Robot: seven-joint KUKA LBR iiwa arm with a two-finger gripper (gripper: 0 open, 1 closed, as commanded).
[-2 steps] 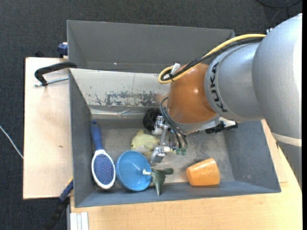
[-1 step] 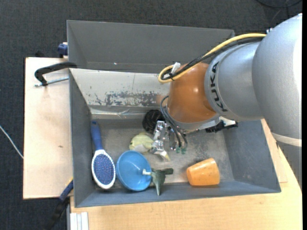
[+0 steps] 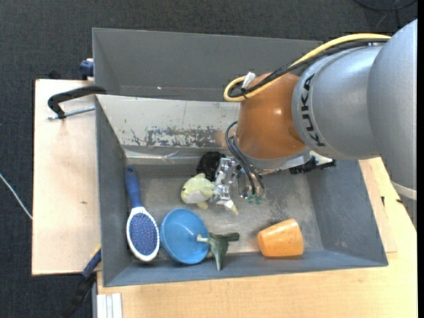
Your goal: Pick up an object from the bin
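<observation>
– While the arm (image 3: 344, 105) reaches into the bin (image 3: 109, 197) from the right, how does the claw (image 3: 233, 184) stand?
– Low over the middle of the floor. Released or clenched, I cannot tell, and I see nothing held in it.
– What is nearest?
– A pale yellow lump (image 3: 197, 189) just beside it on the left, perhaps touching, with a black thing (image 3: 210, 159) behind that, toward the back wall.
– And the rest of the bin?
– Along the front: a blue brush (image 3: 142, 230) at the left, a blue round dish (image 3: 179, 234), a dark green toy (image 3: 219, 245) at the dish's edge, and an orange cup (image 3: 281, 238) on its side, apart from the claw.
</observation>
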